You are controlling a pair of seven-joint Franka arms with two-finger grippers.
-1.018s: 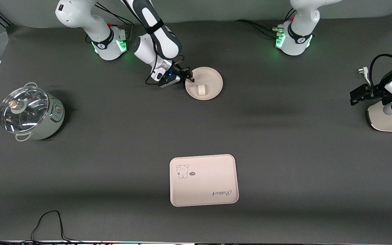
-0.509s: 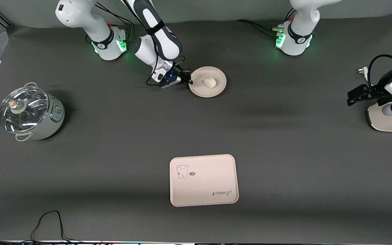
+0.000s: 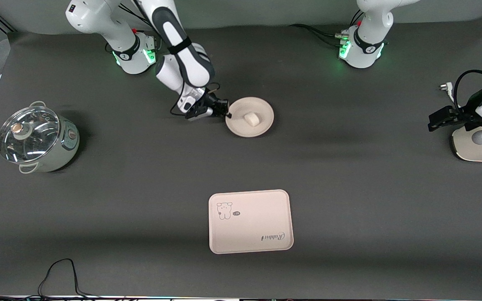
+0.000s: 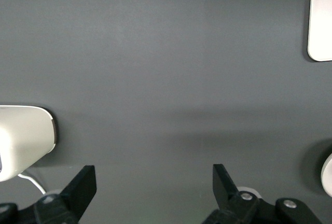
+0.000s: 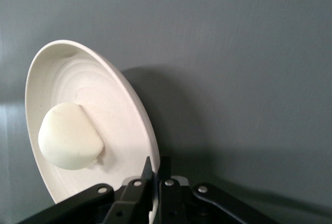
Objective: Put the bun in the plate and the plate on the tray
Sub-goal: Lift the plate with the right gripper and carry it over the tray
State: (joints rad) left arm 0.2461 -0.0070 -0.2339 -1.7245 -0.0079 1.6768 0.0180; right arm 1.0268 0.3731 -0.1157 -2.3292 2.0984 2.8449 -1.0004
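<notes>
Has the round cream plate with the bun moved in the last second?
Yes. The round cream plate, pinched at its rim by the right hand, now sits nearer the rectangular cream tray, carrying the small off-white bun.

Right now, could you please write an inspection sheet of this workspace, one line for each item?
Surface: dark grey table, bare in the middle.
Job's things: bun lies in the plate; tray sits nearer the front camera, nothing on it.
Clutter: lidded pot at the right arm's end; white appliance at the left arm's end.
Grippers: right gripper shut on the plate's rim; left gripper open, waiting above the table.
Cables: black cable at the edge nearest the front camera.
Surroundings: pale wall behind the table; whitish things beyond its left edge.
</notes>
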